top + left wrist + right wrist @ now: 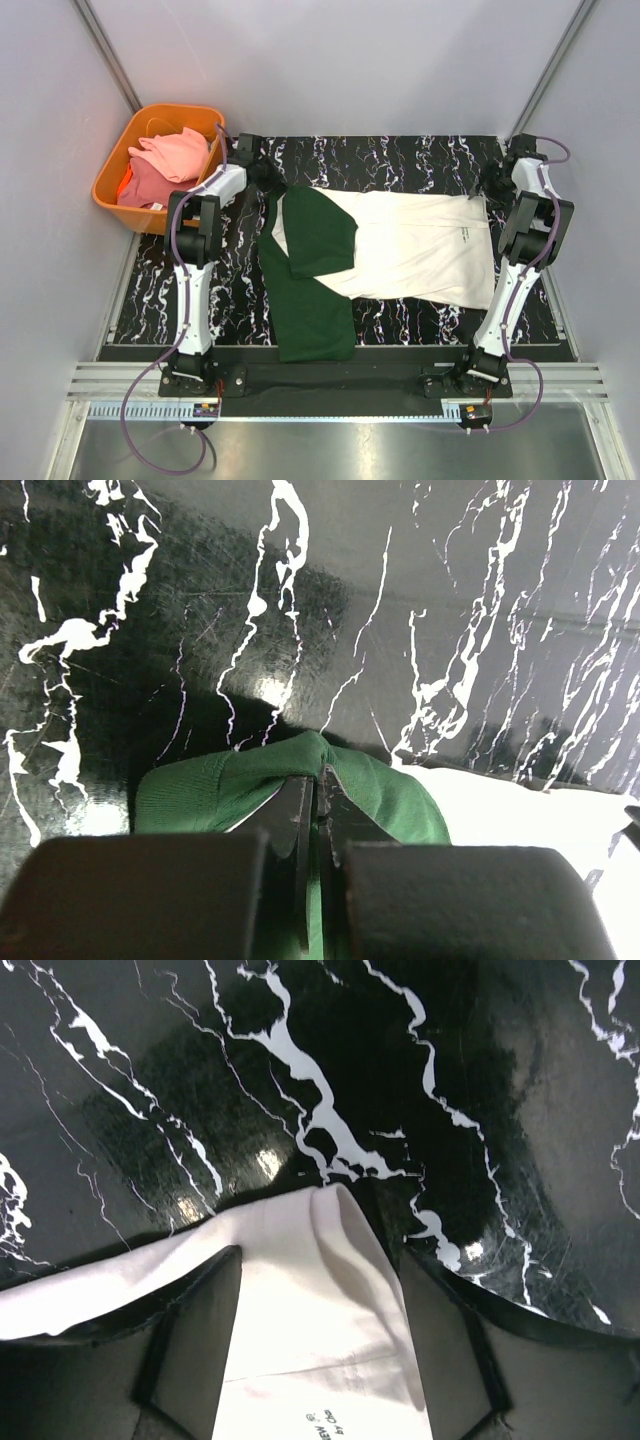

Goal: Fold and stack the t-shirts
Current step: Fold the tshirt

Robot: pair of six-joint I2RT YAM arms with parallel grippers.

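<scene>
While it lies soft and flat, a cream t-shirt (410,250) with dark green sleeves spreads across the middle of a glossy black mat (400,160) veined in white like marble, collar end toward the mat's left side and hem toward its right. One green sleeve (320,235) is folded over the cream body, and a broader green panel (310,310) reaches toward the mat's near edge.

Over the mat's far-left part, the left gripper (318,775) has its fingers pinched together on a raised ridge of green cloth. At the mat's far-right part, the right gripper (318,1260) has its fingers spread wide and grips nothing. The shirt's creased cream hem corner, with small printed lettering, lies between them.

On the mat's far-left corner stands one orange plastic basket (105,180) holding two crumpled tees, one pink (178,152) and one deeper coral (140,188). Pale grey walls (350,60) enclose the mat, and two arms rise from its near edge.
</scene>
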